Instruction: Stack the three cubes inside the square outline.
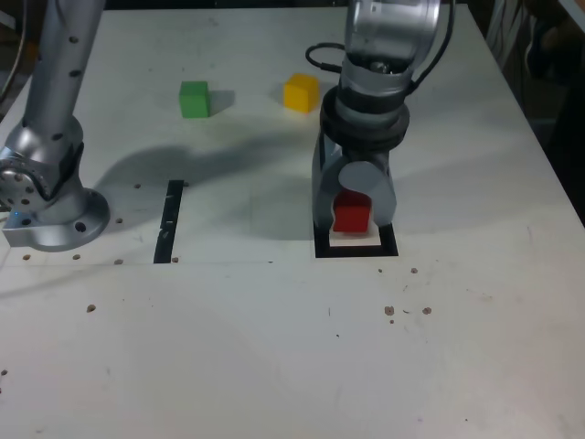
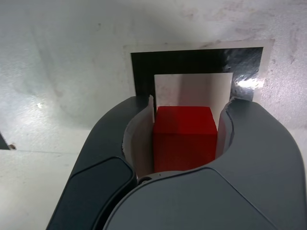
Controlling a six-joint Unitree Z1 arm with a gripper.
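Observation:
The red cube (image 1: 351,217) (image 2: 183,136) sits between the jaws of my gripper (image 1: 353,224) (image 2: 187,108), which is shut on it from both sides. It is held low over the pale centre of the square outline (image 1: 388,247) (image 2: 144,62); I cannot tell whether it touches the surface. In the exterior view the green cube (image 1: 194,99) and the yellow cube (image 1: 301,92) stand apart on the table farther back, the green one to the left.
A straight black tape strip (image 1: 170,221) lies at the exterior view's left of the outline. The arm's round metal base (image 1: 50,215) is bolted at the far left. Small screw holes dot the white table (image 1: 274,347).

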